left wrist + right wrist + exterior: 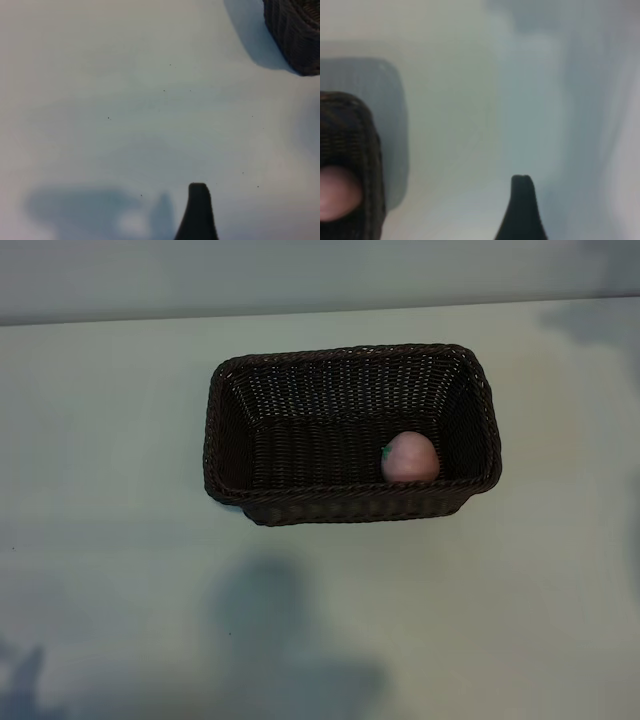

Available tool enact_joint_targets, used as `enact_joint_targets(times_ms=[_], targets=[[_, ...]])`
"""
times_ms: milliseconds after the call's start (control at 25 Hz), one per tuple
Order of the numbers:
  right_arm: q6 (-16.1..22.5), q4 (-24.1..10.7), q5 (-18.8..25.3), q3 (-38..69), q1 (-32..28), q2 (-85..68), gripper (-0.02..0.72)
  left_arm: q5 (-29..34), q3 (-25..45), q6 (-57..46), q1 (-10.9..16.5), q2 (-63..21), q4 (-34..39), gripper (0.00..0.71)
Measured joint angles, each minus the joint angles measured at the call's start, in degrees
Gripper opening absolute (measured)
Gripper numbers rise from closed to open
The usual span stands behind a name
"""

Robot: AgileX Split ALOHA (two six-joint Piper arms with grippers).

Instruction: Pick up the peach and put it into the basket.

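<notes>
The pale-pink peach (410, 457) lies inside the dark-brown wicker basket (350, 353), against its near wall towards the right end. Neither arm shows in the exterior view. In the right wrist view the peach (337, 193) sits within a corner of the basket (355, 130), and one dark fingertip (521, 192) of my right gripper hangs over bare table beside the basket, apart from it, holding nothing. In the left wrist view one fingertip (198, 200) of my left gripper is over bare table, with a basket corner (295, 35) farther off. Both grippers are open.
The basket stands mid-table on a pale tabletop (120, 540). The table's far edge (300, 312) meets a grey wall. Soft arm shadows fall on the near part of the table (270, 630).
</notes>
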Motion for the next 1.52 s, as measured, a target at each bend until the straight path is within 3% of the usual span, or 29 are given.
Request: enact_joint_targets(times_ms=[280, 680, 1240, 1520], targets=[[-0.12, 2.60, 0.20, 4.45, 0.05, -14.11, 0.535, 0.00, 0.00, 0.00, 0.00, 0.00, 0.00, 0.592], [-0.46, 2.75, 0.29, 13.00, 0.05, -33.25, 0.535, 0.00, 0.00, 0.00, 0.00, 0.00, 0.00, 0.592], [-2.22, 2.70, -6.13, 31.66, 0.31, -62.40, 0.535, 0.00, 0.00, 0.00, 0.00, 0.00, 0.00, 0.592], [-2.59, 2.62, -11.75, 39.84, 6.34, -72.20, 0.535, 0.00, 0.00, 0.00, 0.00, 0.00, 0.00, 0.592]])
